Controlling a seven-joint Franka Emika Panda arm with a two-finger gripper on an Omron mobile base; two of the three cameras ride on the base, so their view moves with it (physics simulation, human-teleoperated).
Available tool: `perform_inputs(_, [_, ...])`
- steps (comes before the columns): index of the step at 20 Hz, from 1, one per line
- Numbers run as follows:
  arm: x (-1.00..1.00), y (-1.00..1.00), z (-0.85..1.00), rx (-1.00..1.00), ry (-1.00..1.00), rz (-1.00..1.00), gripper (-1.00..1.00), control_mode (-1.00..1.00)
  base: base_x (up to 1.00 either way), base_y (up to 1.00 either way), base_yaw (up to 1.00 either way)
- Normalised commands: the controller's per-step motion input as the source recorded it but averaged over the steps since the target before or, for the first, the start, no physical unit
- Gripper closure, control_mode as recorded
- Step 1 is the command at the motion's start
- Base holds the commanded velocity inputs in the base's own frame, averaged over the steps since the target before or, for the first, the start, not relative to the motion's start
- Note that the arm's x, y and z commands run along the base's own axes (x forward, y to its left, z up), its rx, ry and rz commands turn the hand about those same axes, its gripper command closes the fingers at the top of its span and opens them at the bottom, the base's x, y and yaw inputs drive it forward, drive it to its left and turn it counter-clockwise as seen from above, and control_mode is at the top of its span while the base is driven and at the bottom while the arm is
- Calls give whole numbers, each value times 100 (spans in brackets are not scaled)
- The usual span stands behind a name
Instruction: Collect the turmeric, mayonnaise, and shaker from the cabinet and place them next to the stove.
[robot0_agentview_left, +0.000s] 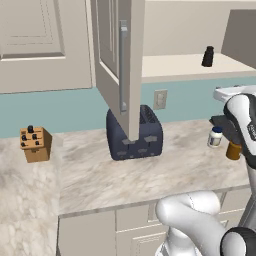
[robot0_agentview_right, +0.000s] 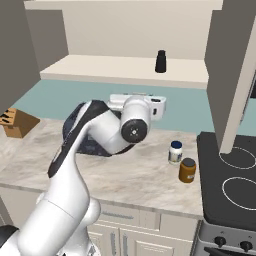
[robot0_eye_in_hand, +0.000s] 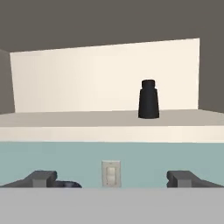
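1. On the cream shelf of the open cabinet (robot0_agentview_right: 125, 70), the black shaker (robot0_agentview_right: 160, 61) is standing upright, alone, towards the right end.
2. On the countertop (robot0_agentview_left: 150, 172), the mayonnaise (robot0_agentview_right: 175, 152) and turmeric (robot0_agentview_right: 187, 170) are sitting side by side, just beside the stove (robot0_agentview_right: 232, 182).
3. The gripper (robot0_eye_in_hand: 112, 178) is facing the shaker, fingers spread wide, gripping nothing.

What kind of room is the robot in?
It looks like a kitchen. There is a black glass stove with burner rings, a dark blue toaster on the marble counter, and an open wall cabinet holding a black shaker.
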Motion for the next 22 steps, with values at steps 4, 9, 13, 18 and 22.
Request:
perform_inputs(4, [0, 0, 78, 4, 0, -15, -100, -100, 0, 0, 0])
perform_inputs(9, [1, -4, 39, 5, 0, -16, -100, -100, 0, 0, 0])
perform_inputs(13, [7, 0, 6, 1, 2, -13, -100, -100, 0, 0, 0])
perform_inputs(18, [2, 0, 0, 0, 0, -10, -100, -100, 0, 0, 0])
perform_inputs(22, [3, 0, 0, 0, 0, -5, -100, -100, 0, 0, 0])
